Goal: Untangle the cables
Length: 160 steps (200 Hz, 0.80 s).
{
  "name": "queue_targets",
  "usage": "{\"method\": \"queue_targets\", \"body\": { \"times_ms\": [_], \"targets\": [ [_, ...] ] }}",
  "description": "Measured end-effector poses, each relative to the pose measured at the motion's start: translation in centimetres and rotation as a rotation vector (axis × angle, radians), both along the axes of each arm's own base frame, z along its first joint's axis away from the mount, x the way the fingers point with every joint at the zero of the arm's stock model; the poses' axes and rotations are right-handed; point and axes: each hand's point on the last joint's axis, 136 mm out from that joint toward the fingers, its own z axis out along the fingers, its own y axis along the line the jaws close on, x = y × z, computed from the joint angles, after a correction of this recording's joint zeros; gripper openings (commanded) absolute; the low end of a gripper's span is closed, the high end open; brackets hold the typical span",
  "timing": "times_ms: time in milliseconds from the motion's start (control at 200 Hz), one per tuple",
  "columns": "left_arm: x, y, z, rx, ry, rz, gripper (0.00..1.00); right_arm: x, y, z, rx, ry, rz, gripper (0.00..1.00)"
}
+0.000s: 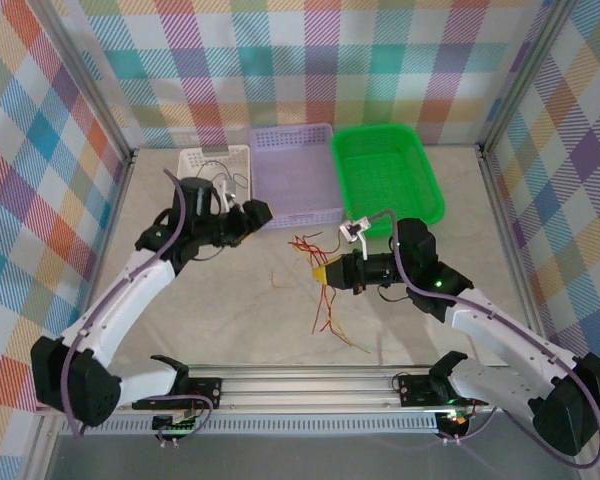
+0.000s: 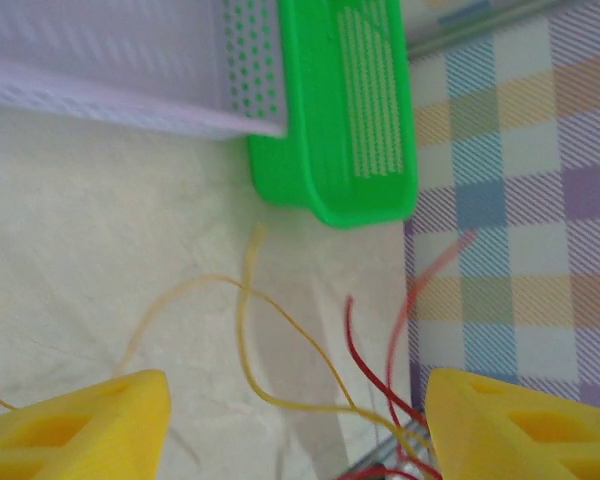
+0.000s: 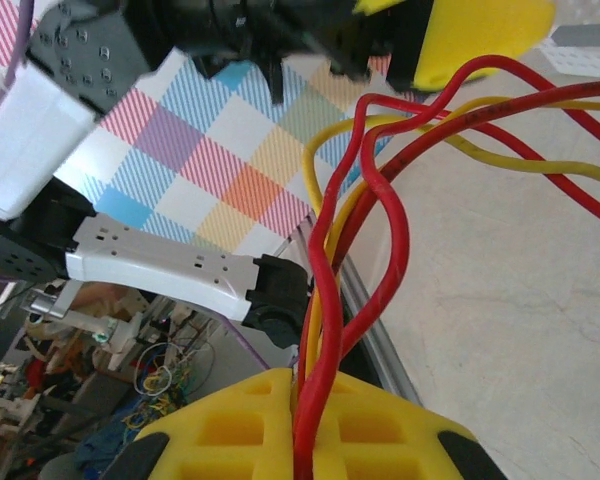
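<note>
Right end effector (image 3: 305, 425) clenched on the cables (image 3: 318, 300), held over mid table (image 1: 230, 300). Left end effector (image 2: 300, 430) released, loose strands just ahead of its gap, running toward the right one; left likely grabs next.

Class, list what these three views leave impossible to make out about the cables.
1. Top view: cables too thin to count or trace crossings.
2. Right wrist view: strand ends hidden inside the shut right gripper, cut off by the bottom edge.
3. Left wrist view: strands blurred, leaving the bottom edge at the open left gripper.
</note>
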Motion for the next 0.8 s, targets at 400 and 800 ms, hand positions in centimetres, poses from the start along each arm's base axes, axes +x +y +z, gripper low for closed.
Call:
{"method": "queue_targets", "body": {
  "times_ms": [400, 800],
  "targets": [
    [-4.9, -4.4, 0.4, -0.184, 0.018, -0.083, 0.62, 0.0, 0.6, -0.3, 0.013, 0.029, 0.043, 0.00],
    [-7.4, -6.9, 2.5, -0.297, 0.017, -0.154, 0.36, 0.5, 1.0, -1.7, -0.019, 0.036, 0.050, 0.00]
  ]
}}
